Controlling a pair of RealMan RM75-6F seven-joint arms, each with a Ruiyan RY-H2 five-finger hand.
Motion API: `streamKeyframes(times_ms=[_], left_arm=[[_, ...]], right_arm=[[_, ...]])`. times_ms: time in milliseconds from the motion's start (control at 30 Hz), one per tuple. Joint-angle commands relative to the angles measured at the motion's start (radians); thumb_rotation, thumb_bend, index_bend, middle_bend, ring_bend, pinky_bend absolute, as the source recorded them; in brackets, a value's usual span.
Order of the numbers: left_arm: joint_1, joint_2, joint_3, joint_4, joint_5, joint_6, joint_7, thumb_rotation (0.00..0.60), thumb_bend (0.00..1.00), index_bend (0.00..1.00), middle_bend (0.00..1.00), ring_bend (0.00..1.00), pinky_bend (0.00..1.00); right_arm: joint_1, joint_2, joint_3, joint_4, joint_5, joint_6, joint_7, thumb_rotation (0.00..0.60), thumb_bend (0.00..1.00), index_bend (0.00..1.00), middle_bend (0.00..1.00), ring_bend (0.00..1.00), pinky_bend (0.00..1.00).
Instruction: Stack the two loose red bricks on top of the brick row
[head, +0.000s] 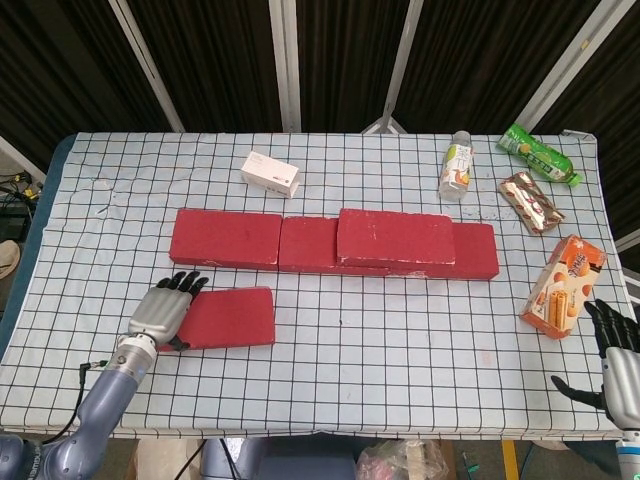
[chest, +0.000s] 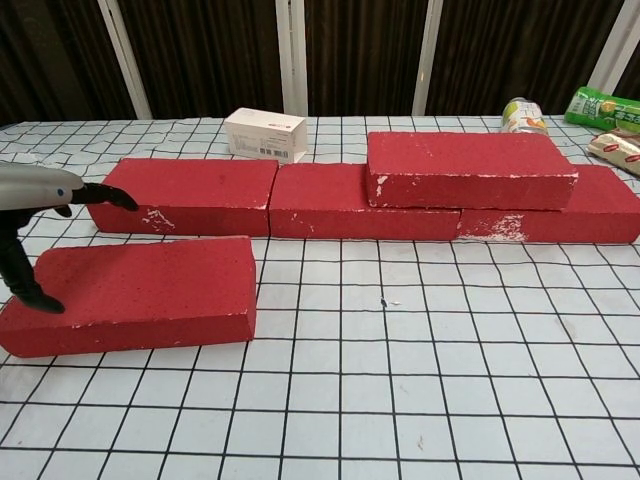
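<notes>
One loose red brick (head: 222, 317) lies flat on the checked tablecloth (head: 400, 350), just in front of the brick row (head: 230, 238). The other, a stacked brick (head: 396, 238), already sits on top of the row towards its right, so the task looks about half done. The left hand (head: 165, 307) is over the loose brick's left end, fingers spread, thumb at its near edge, not yet lifting it. The right hand (head: 617, 350) hangs open at the table's near right corner.

left hand (head: 165, 310) reaches forward with fingers spread; right hand (head: 615, 352) hovers open, fingers apart.
</notes>
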Motion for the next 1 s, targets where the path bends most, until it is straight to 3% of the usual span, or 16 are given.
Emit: streamKeyframes(times_ms=[33,1000], left_arm=[[-0.017,-0.026,0.004,0.015,-0.018,0.012,0.013,0.600,0.00,0.00,0.00,0.00,0.13],[-0.073,-0.093,0.037,0.061,-0.057,0.028,0.018,0.600,0.00,0.00,0.00,0.00,0.13]], right_arm=[[-0.006,0.002,0.009,0.000,0.006,-0.006,-0.004,0.600,0.15,0.00,0.01,0.00,0.00],[-0.046,0.009,0.071,-0.001,0.024,-0.062,-0.007,0.600,0.15,0.00,0.01,0.00,0.00]])
